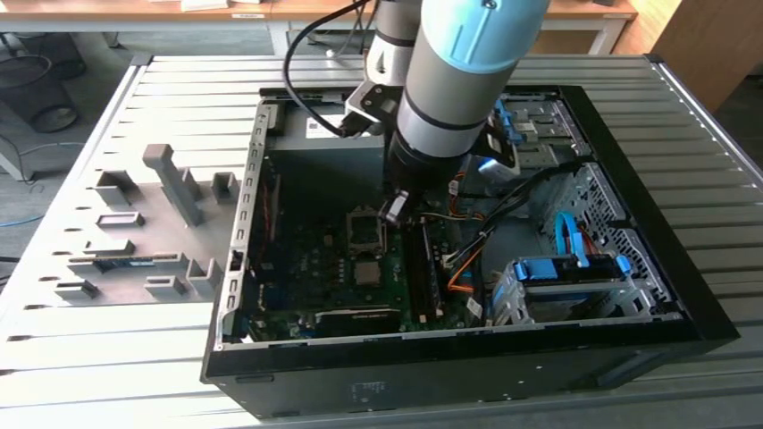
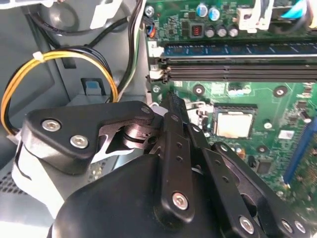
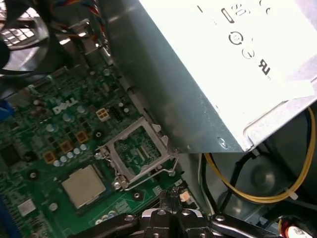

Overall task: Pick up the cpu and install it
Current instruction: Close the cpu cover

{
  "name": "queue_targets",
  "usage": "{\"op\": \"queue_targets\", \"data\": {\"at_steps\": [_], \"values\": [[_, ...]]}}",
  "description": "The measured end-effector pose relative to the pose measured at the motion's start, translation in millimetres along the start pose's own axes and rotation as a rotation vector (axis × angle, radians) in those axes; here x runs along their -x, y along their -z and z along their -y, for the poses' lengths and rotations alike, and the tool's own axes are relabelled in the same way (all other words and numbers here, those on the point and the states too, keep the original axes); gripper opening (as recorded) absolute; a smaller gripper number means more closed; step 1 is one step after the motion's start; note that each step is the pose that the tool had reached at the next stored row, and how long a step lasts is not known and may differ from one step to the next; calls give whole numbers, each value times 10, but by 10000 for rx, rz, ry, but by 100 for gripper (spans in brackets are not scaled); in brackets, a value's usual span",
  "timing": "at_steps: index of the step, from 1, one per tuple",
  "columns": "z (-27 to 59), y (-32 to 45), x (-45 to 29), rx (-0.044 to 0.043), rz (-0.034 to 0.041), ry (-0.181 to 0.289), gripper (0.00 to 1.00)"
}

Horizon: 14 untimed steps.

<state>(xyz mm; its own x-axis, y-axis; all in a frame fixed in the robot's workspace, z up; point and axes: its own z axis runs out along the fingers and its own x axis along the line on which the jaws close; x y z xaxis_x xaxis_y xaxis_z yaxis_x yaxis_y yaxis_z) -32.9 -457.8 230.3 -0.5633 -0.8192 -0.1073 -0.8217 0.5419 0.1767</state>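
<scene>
In the exterior view the open black computer case (image 1: 453,362) holds the silver-grey square cpu (image 1: 368,273), six o'clock of the empty, closed gripper (image 1: 394,213).

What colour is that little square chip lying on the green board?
Silver-grey, a dull metal top; the cpu shows best in the first wrist view.

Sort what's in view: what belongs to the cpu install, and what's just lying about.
For the job:
cpu, on the board in the socket
open metal frame of the socket
gripper, near both

Just lying about:
power supply box
memory stick in its slot
drive cage
</scene>
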Motion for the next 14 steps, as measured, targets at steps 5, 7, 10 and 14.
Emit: {"op": "queue_targets", "data": {"at_steps": [5,7,10,14], "values": [[-25,-106,74,14,11,-10,10],[-50,-153,118,18,18,-9,10],[-75,-207,163,43,57,-9,10],[-74,-251,162,61,84,-12,10]]}}
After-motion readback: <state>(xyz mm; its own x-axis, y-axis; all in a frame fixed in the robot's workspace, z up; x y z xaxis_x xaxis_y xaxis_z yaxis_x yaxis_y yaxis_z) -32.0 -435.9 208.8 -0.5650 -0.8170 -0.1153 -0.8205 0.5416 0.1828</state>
